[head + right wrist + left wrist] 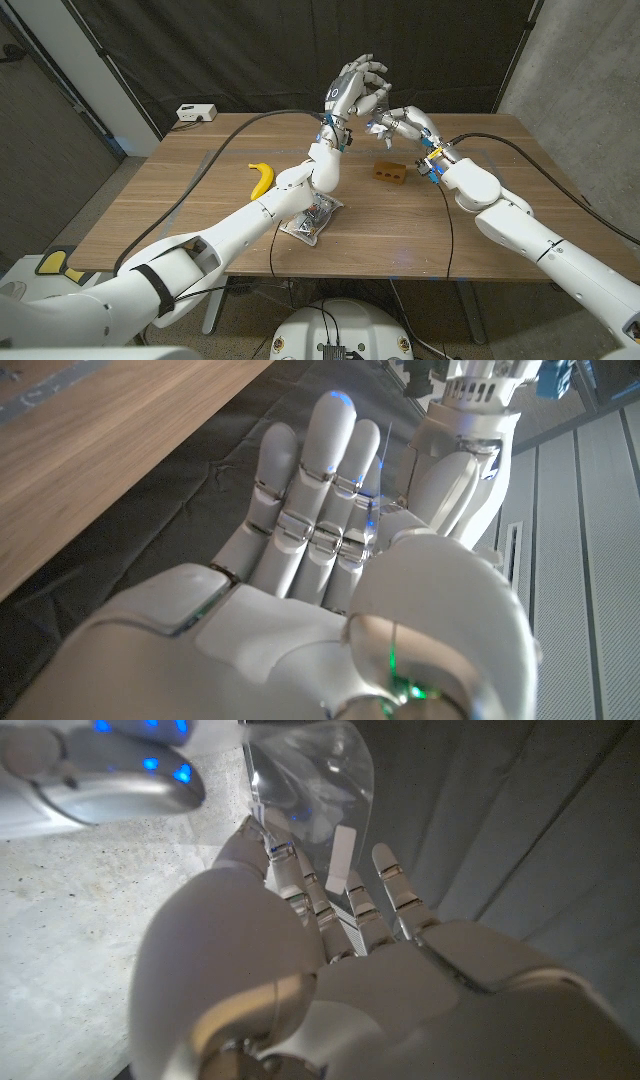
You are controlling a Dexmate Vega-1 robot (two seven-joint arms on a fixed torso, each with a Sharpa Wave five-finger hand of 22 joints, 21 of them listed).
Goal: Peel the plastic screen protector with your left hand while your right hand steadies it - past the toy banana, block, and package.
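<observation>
We're looking down from the head camera over both arms at the wooden table [420, 215], taking in the whole scene from well back. From the left wrist we're peering close along the palm of the left hand [330, 960], facing the clear screen protector [310, 785]. From the right wrist we're riding tight behind the right hand [320, 550]. All three are sharing the raised hands meeting above the table's far side.

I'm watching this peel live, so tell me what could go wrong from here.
The clear screen protector is held in the air between the left hand and right hand; a slip could drop it toward the block. It already looks curved, so pulling harder may crease it.
</observation>
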